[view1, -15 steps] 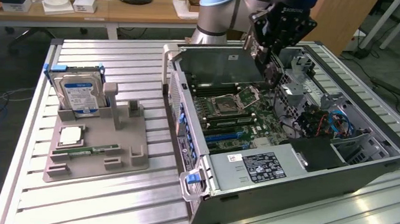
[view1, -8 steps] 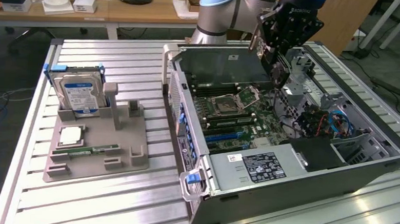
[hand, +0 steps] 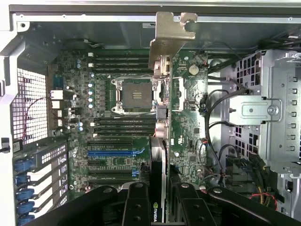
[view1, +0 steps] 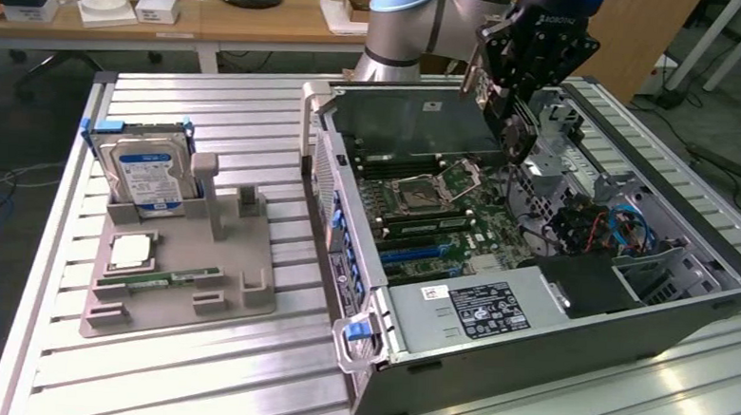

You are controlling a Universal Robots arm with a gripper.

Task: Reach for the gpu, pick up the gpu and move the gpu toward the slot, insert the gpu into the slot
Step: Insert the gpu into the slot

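Note:
My gripper (view1: 518, 120) hangs over the open computer case (view1: 566, 356), shut on the gpu (view1: 407, 119). The gpu is a dark flat card held above the motherboard (view1: 453, 217), and its far end reaches toward the case's rear wall. In the wrist view the gpu (hand: 160, 155) is edge-on between my fingers (hand: 136, 207), with its pale metal bracket (hand: 169, 35) at the far end near the case wall. The card floats to one side of the processor socket (hand: 135, 94). The blue expansion slot (hand: 115, 153) lies bare below and to one side of the card.
A grey fixture (view1: 184, 255) on the slatted table holds a blue-labelled hard drive (view1: 148, 172), a processor chip (view1: 131, 250) and a green memory stick (view1: 170, 275). Inside the case are the power supply (view1: 479, 308), a metal drive cage (hand: 268, 113) and loose cables (hand: 221, 155).

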